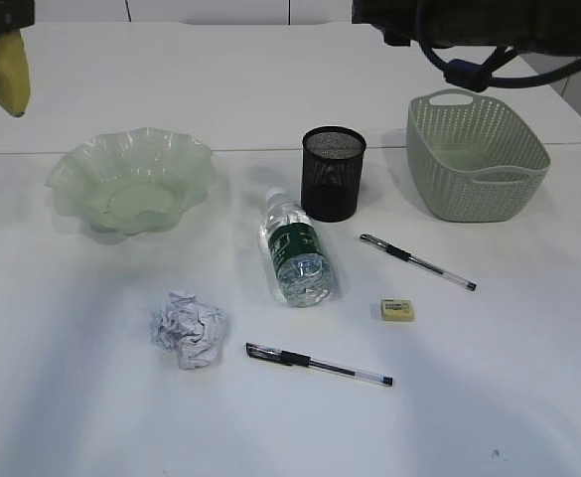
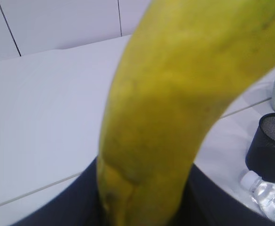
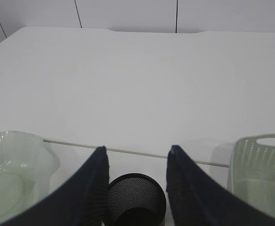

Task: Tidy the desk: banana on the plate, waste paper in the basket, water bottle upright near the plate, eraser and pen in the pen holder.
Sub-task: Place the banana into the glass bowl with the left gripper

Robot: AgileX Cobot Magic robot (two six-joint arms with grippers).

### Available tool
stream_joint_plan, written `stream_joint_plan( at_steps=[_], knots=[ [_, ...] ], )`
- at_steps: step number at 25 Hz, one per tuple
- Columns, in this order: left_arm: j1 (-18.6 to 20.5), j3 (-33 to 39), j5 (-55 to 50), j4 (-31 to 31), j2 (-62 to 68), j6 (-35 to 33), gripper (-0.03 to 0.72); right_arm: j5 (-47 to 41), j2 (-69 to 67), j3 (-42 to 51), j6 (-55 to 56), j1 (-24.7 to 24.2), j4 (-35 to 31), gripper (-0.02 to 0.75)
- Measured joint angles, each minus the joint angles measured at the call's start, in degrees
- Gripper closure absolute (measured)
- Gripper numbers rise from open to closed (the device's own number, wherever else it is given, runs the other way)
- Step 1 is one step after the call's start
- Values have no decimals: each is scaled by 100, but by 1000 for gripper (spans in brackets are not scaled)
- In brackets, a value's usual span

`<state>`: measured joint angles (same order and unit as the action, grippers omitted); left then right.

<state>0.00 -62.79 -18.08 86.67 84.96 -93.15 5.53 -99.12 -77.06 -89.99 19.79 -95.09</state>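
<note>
My left gripper is shut on the yellow banana, held high at the far left of the exterior view, up and left of the pale green wavy plate. My right gripper is open and empty, high above the black mesh pen holder. The water bottle lies on its side in front of the holder. The crumpled paper, two pens and the eraser lie on the table. The green basket stands at the right.
The white table has a seam running across behind the plate, holder and basket. The right arm and its cable hang across the top right. The bottle and pen holder also show in the left wrist view.
</note>
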Motion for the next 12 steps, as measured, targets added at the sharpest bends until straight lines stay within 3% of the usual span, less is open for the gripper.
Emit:
stream_joint_plan(
  at_steps=[12],
  knots=[
    [0, 0, 261, 63, 576, 0, 417, 0, 0, 0, -13, 0, -11, 430]
  ],
)
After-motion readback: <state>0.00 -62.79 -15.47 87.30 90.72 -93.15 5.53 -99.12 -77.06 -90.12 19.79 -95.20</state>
